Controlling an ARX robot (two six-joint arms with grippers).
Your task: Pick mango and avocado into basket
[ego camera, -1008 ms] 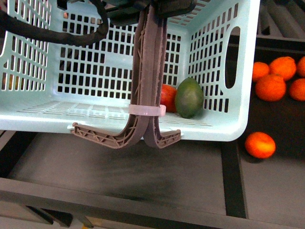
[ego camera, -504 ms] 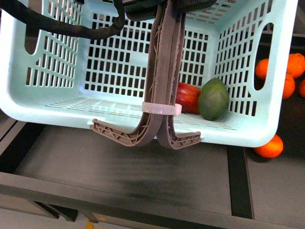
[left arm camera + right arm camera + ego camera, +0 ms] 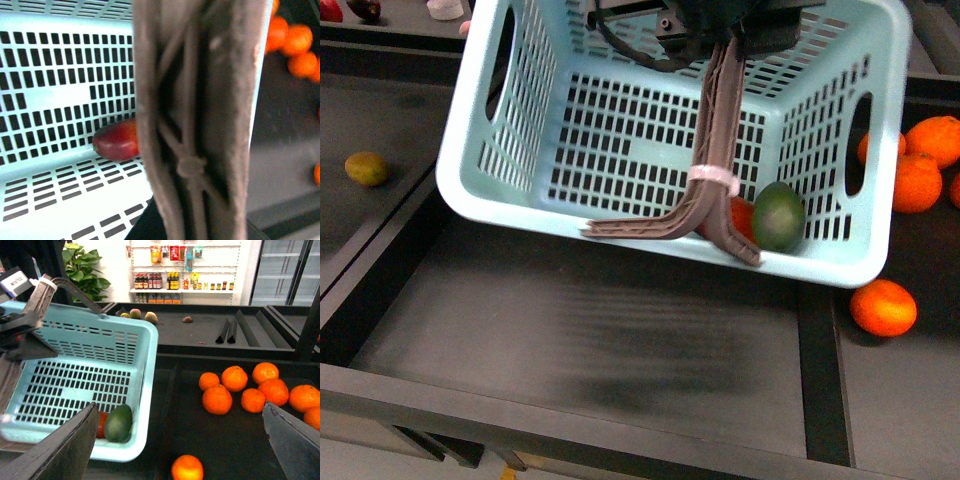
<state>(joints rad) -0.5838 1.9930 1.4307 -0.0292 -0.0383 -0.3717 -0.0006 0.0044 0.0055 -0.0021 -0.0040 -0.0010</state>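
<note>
1. The left gripper (image 3: 720, 25) sits at the top of the brown-grey ribbed plastic swing handle (image 3: 715, 150). The handle fills the left wrist view, so I judge the jaws pinched on it, which is why the basket hangs off the surface.
2. The light aqua slotted plastic basket (image 3: 520, 130) tilts, with one corner low, probably because it hangs from a single grip point.
3. The smooth dark green oval avocado (image 3: 780, 216) and the dark red elongated mango (image 3: 741, 217) lie touching in that low corner, where the tilt would roll them. Both task fruits are therefore inside.
4. The right gripper (image 3: 180, 440) is spread wide and empty, held apart from the basket above the dark display tray (image 3: 235, 440).
5. Round oranges (image 3: 235, 378) rest on that tray beside the basket, one loose orange (image 3: 883, 307) near its corner.
</note>
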